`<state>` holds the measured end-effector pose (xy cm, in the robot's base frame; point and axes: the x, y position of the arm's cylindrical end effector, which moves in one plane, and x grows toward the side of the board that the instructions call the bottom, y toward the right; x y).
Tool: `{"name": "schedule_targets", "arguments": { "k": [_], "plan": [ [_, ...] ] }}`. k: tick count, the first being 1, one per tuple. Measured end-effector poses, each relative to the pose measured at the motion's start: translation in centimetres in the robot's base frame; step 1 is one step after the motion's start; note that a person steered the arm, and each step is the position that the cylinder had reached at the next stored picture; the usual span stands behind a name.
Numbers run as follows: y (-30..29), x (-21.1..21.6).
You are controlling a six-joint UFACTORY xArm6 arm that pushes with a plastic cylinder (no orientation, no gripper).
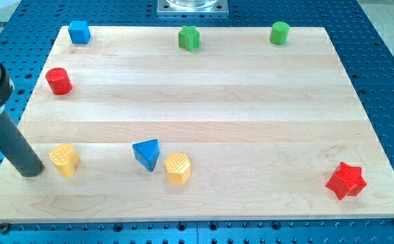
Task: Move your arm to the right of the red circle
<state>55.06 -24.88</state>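
Observation:
The red circle is a short red cylinder near the board's left edge, in the upper half of the view. My tip rests on the board at the lower left, well below the red circle and a little to its left. It stands just left of a yellow heart block, close to it; I cannot tell whether they touch.
A blue cube, a green star and a green cylinder line the top edge. A blue triangle and a yellow hexagon sit at lower centre. A red star is at the lower right.

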Motion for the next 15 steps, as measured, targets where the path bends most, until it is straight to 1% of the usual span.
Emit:
{"name": "schedule_targets", "arguments": {
  "k": [7,8,9,11,15],
  "plan": [
    [0.3,0.1],
    [0.8,-1.7],
    [1.0,-2.3],
    [3.3,-4.5],
    [3.5,-5.1]
  ]
}}
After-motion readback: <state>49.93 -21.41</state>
